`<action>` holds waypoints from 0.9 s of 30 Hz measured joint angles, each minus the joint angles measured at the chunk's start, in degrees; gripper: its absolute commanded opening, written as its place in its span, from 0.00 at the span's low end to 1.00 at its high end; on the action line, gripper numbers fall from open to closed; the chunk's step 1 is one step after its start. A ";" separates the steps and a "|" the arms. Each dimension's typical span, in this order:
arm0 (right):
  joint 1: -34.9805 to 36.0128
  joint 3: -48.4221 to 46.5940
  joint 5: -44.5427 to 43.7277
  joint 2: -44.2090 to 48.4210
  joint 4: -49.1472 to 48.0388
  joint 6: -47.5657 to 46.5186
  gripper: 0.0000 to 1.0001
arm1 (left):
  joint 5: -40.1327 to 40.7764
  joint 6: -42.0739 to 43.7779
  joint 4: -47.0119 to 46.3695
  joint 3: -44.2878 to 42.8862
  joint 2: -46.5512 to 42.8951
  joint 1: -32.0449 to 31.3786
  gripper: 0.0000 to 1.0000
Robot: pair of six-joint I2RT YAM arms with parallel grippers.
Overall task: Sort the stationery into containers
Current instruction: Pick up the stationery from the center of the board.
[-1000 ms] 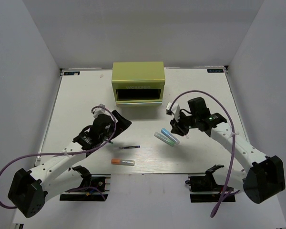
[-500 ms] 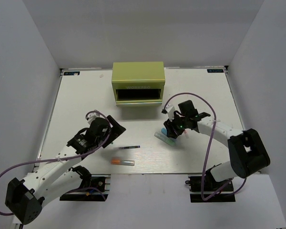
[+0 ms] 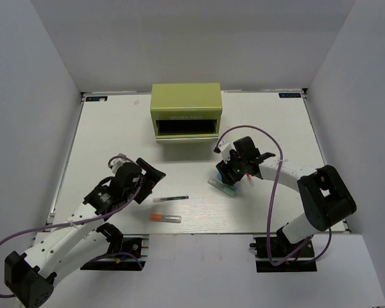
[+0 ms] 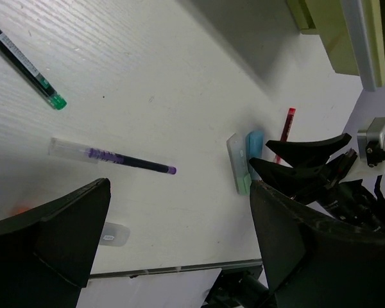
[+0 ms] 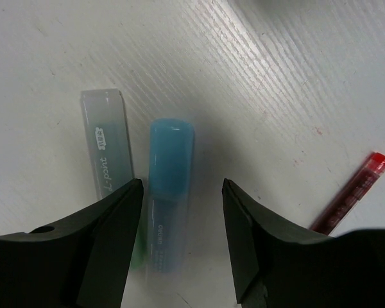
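R hand (image 5: 181, 192) sat open astride the blue-capped marker (image 5: 170, 160), which lay flat on the counter (image 5: 256, 77) beside the green-capped marker (image 5: 106, 147); probably pre-grasp alignment. L hand (image 4: 179, 189) was open, empty, parked clear.

Your left hand (image 4: 179, 186) and right hand (image 5: 181, 185): both open.
The left gapes wide; the right sits low, fingers moderately parted.

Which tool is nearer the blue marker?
Right. The right tool hangs open, straddling the blue marker; the left tool sits well away, beyond the dark pen.
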State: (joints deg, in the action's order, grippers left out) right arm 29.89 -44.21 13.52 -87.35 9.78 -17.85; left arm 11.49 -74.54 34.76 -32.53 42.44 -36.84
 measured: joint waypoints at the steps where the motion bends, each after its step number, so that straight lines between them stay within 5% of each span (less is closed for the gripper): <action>1: 0.35 0.22 -0.66 -0.13 -0.37 0.15 0.59 | -0.07 -0.55 0.22 0.07 0.17 0.00 1.00; 8: 1.64 2.05 -4.66 -0.37 -2.86 0.94 0.51 | -0.98 -4.37 1.99 0.11 1.36 0.00 1.00; 16: 1.68 2.89 -5.18 0.24 -4.00 0.57 0.12 | -2.32 -10.32 6.08 -0.24 1.49 0.02 1.00; 22: 1.70 1.75 -1.68 5.38 4.42 -7.32 0.07 | -3.69 -15.69 12.90 -3.85 5.14 -0.07 1.00; 27: 1.79 -10.10 5.86 9.38 13.68 -19.65 0.07 | -4.90 -18.67 17.68 -6.95 6.97 -0.11 1.00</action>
State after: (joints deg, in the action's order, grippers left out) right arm 31.68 -54.30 19.38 -77.97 23.46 -37.50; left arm 6.59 -93.21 52.45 -39.48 49.41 -36.95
